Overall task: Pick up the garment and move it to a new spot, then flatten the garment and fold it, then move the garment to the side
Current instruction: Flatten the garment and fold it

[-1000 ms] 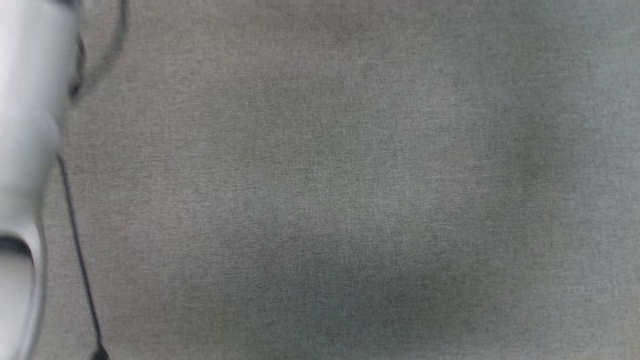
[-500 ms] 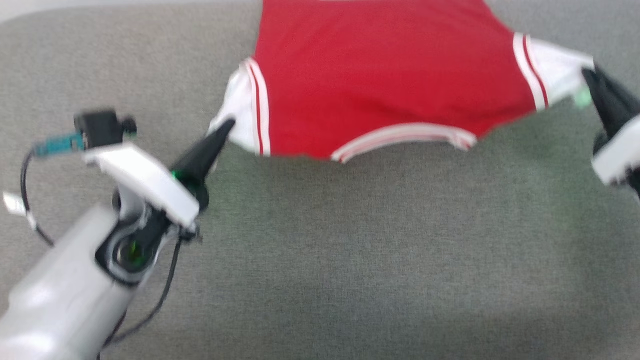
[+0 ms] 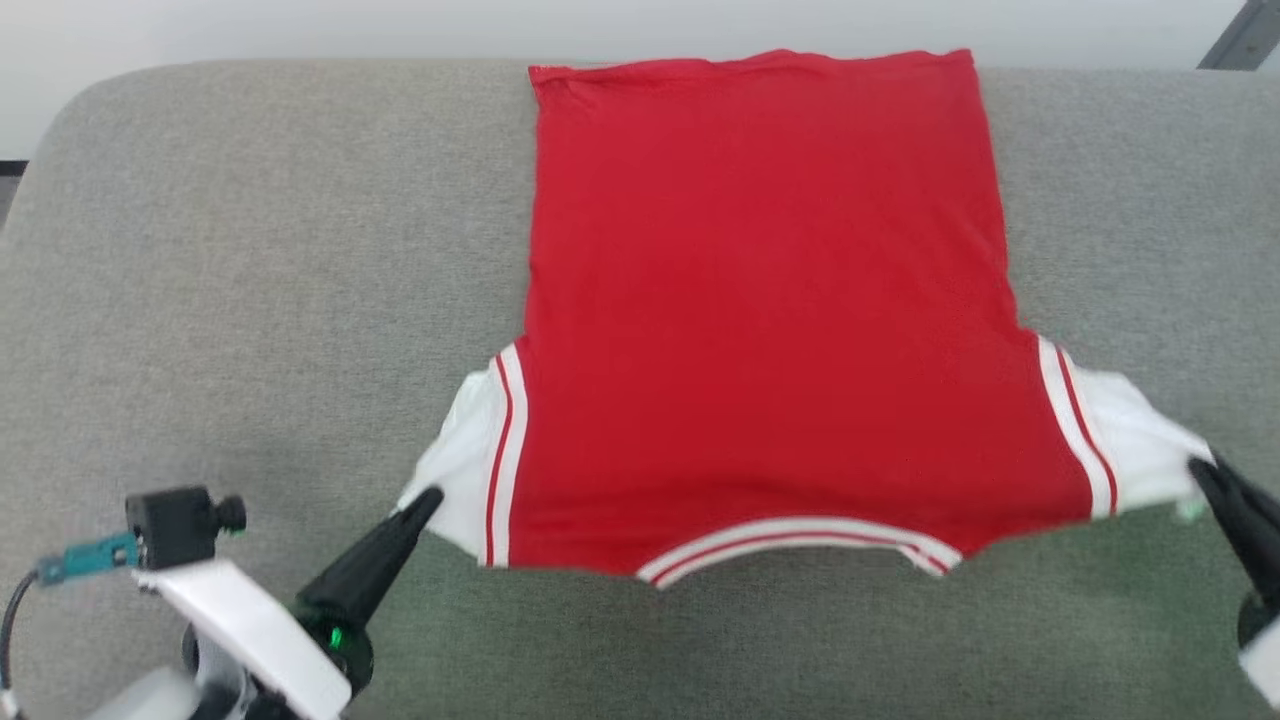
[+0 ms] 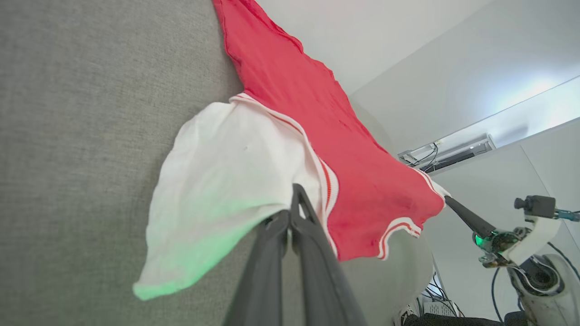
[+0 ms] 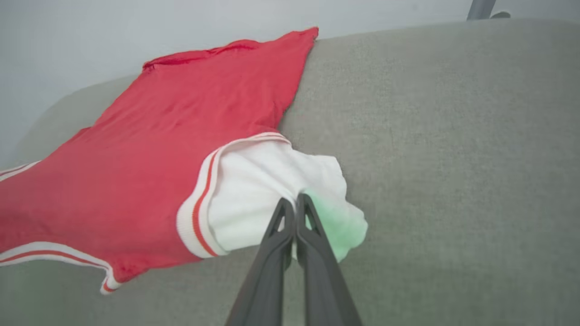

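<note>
The garment [image 3: 770, 330], a red T-shirt with white sleeves and red-and-white striped trim, was spread out with its sleeves and collar end held above the grey upholstered surface [image 3: 250, 250] and its far part lying on it. It stretched between the two grippers and away from their fingertips, with its striped collar [image 3: 800, 545] on the edge nearest them and its hem at the far edge of the cushion. The left gripper [image 3: 425, 500] had its fingers pressed together on the outer edge of the left sleeve [image 3: 465, 450]. Its own wrist view showed the white cloth pinched at the fingertips [image 4: 290, 206] and tinted green by the gripper's light. The right gripper [image 3: 1200, 470] was likewise clamped on the tip of the right sleeve [image 3: 1140, 440], with the fabric bunched just ahead of its closed fingers [image 5: 295, 201]. Half a second earlier the head view had cut off the shirt's far half and shown it higher in the picture. A second earlier it had shown bare grey cloth and a blurred forearm. The whole picture had shifted, so the camera had moved, while both grippers kept the same hold on the sleeves.
</note>
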Available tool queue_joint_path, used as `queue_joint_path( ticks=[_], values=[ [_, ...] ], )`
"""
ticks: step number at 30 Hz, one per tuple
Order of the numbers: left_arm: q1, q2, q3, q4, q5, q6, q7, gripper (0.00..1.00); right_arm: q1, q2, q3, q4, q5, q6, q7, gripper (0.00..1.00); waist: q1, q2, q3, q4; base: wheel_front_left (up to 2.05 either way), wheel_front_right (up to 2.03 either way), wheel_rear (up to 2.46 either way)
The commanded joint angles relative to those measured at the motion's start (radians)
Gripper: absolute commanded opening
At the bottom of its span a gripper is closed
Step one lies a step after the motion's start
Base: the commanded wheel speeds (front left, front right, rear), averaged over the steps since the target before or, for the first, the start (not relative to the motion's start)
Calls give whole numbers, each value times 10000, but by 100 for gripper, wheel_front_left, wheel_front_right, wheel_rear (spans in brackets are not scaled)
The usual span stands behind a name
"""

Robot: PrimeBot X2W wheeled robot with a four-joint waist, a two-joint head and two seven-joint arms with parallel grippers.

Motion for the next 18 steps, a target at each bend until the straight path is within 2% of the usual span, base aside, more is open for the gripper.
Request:
queue_joint_path(
  ticks=[1,6,9,12,18],
  values=[
    [286,160,35,-262,134,125,-142,0,461,317,-368,-552,-43,-7,299,0,-1,0,23,58,0,0,0],
    [974,518,-70,-1150,251,534,-399,0,1654,1320,-1258,-2337,-278,-5,1419,0,-1,0,106,103,0,0,0],
    [1065,333,-177,-1199,269,668,-374,0,1714,1429,-1207,-2582,-614,-5,1902,0,-1,0,166,99,0,0,0],
    [927,-147,-296,-832,34,510,-265,0,1382,1448,-468,-2181,-695,-4,2395,0,-1,0,194,53,0,0,0],
    [461,-1029,-718,1126,333,251,14,0,661,678,1133,-602,-1448,-5,2449,0,-1,0,220,84,0,0,0]
  ],
)
